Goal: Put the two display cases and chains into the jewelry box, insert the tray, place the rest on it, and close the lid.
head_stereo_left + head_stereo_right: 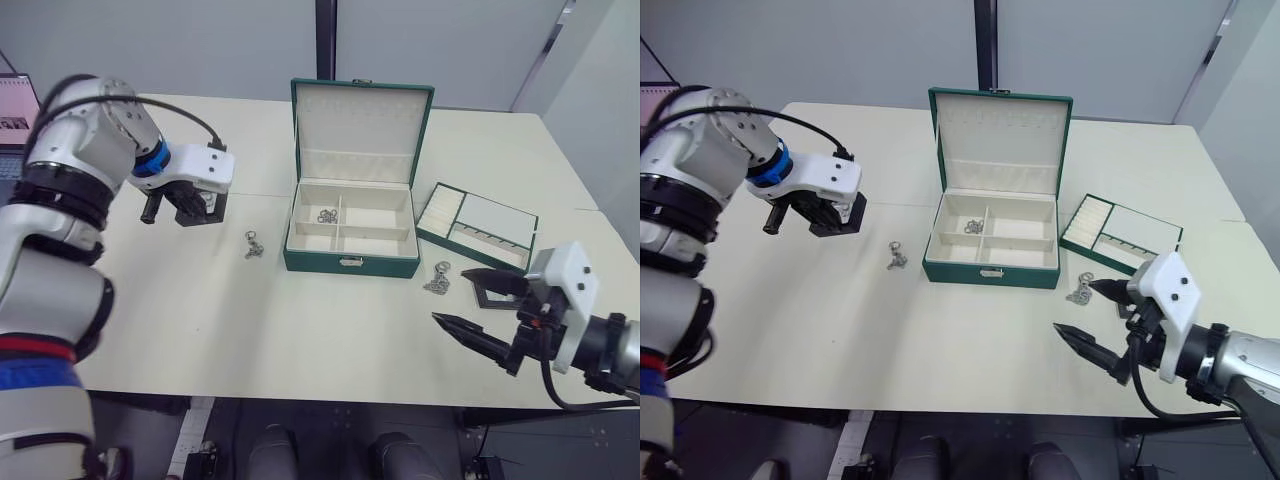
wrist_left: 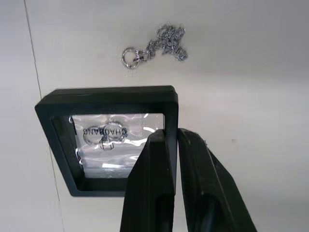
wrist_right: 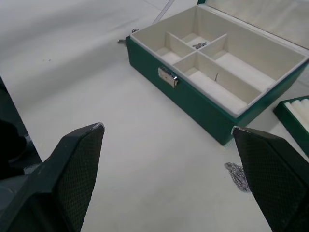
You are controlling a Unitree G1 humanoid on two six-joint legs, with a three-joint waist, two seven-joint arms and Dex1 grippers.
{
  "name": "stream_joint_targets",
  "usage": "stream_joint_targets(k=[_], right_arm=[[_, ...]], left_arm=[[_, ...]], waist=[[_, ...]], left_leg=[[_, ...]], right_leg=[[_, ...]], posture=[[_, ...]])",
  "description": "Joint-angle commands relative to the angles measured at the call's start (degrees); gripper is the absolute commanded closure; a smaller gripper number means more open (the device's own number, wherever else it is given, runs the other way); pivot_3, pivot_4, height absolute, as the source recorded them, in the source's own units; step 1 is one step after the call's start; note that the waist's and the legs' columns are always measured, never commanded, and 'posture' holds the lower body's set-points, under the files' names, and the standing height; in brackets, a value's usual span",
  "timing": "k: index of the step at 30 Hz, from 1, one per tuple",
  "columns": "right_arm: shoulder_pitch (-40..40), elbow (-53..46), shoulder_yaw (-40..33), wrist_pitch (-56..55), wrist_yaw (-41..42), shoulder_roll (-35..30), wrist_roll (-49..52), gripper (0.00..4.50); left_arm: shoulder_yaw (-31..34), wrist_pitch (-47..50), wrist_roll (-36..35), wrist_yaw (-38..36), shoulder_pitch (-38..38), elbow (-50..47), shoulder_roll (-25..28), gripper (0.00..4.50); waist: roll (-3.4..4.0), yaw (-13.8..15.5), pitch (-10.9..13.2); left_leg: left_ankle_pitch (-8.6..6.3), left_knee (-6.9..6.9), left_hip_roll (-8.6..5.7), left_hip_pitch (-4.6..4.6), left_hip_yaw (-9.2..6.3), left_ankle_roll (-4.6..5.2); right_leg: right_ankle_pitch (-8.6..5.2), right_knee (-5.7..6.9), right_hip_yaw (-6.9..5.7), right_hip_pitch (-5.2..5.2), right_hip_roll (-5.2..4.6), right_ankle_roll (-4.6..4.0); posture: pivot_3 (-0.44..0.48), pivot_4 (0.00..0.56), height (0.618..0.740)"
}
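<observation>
I see the left tool [image 2: 166, 140] raised over the table [image 1: 200, 330], its two fingers pressed onto one frame edge of a display case [image 2: 108, 137], which it holds clear of the surface. Through the case window I make out mirrored lettering and a ring-like shape; the rest of its contents is unreadable. Beyond this tool's tips a loose chain [image 1: 253, 245] lies on the table, between the tool and the jewelry box [image 1: 350, 235].

The box stands open, its lid [image 1: 362, 130] upright behind it. A second chain [image 1: 327, 215] sits in one rear compartment; the other compartments look bare, though the near wall hides part of their floors.

The right tool [image 1: 1095, 320] hovers well above the table, fingers spread wide, nothing between them. Just ahead of it a third chain [image 1: 438, 279] lies on the table by the box's front corner. The tray [image 1: 477, 225] rests beyond that tool, beside the box. A dark object [image 1: 497, 287] lies just beside the right tool, partly hidden by the arm; it is the second case.
</observation>
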Motion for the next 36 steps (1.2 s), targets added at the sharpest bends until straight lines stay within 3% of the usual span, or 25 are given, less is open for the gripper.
stream_joint_targets(k=[1, 6, 12, 17, 22, 26, 36], right_arm=[[1.1, -1.8, -2.9, -1.4, 0.3, 0.2, -0.1, 0.00], [2.4, -2.0, -3.2, -2.2, -0.3, 0.8, -0.4, 0.00], [4.7, -2.8, -4.2, -3.3, -2.1, 3.1, -1.4, 0.00], [6.2, -3.2, -2.6, -4.3, -4.1, 5.7, -4.4, 0.00], [8.6, -4.1, -3.3, -5.5, -4.4, 7.9, -6.5, 0.00], [9.7, -4.5, -3.3, -6.6, -4.6, 9.1, -8.5, 0.00], [12.2, -5.9, -5.1, -8.0, -4.7, 10.6, -11.4, 0.00]], left_arm=[[-2.4, 5.9, -6.6, -0.3, -2.8, -5.8, 0.7, 4.46], [-6.3, 10.7, -14.0, -0.3, -5.3, -10.9, 2.0, 4.46], [-5.6, 13.2, -16.8, -0.3, -7.6, -12.4, -2.1, 4.46], [-1.1, 12.1, -9.9, 2.2, -9.5, -2.6, -15.8, 4.46], [3.0, 9.9, -5.1, 5.7, -11.5, 7.7, -26.2, 4.46], [5.7, 6.5, -1.8, 9.4, -12.5, 15.5, -32.5, 4.46], [12.2, -0.4, 3.4, 16.1, -13.2, 28.5, -42.7, 4.46]], waist=[[0.00, 0.0, 0.0], [-0.01, 0.0, 0.0], [-0.01, 0.0, 0.0], [-0.03, 0.9, 0.0], [-0.02, 1.1, 0.0], [-0.01, 0.7, 0.0], [-0.01, 0.7, 0.0]], left_leg=[[0.00, 0.02, -0.01, 0.01, -0.02, 0.00], [0.00, 0.12, -0.04, -0.02, -0.06, 0.02], [0.00, 0.12, -0.06, -0.01, -0.08, 0.03], [-0.01, 0.19, -0.14, -0.05, -0.17, 0.03], [-0.04, 0.24, -0.18, -0.17, -0.15, 0.08], [-0.04, 0.14, -0.20, -0.16, -0.17, 0.08], [-0.03, 0.13, -0.24, -0.17, -0.19, 0.07]], right_leg=[[0.00, 0.00, -0.02, 0.02, 0.00, 0.00], [0.00, 0.00, -0.02, 0.04, 0.01, 0.00], [0.00, -0.01, -0.01, 0.04, 0.01, 0.00], [0.00, -0.03, -0.08, 0.10, -0.01, 0.00], [0.00, -0.09, 0.02, -0.01, 0.00, 0.01], [0.00, -0.08, 0.03, -0.01, 0.02, 0.01], [-0.01, -0.08, 0.02, 0.01, 0.00, 0.01]], posture=[[0.000, 0.150, 0.740], [0.000, 0.150, 0.740], [0.000, 0.150, 0.740], [0.000, 0.150, 0.740], [0.000, 0.150, 0.740], [0.000, 0.150, 0.740], [0.000, 0.150, 0.740]])
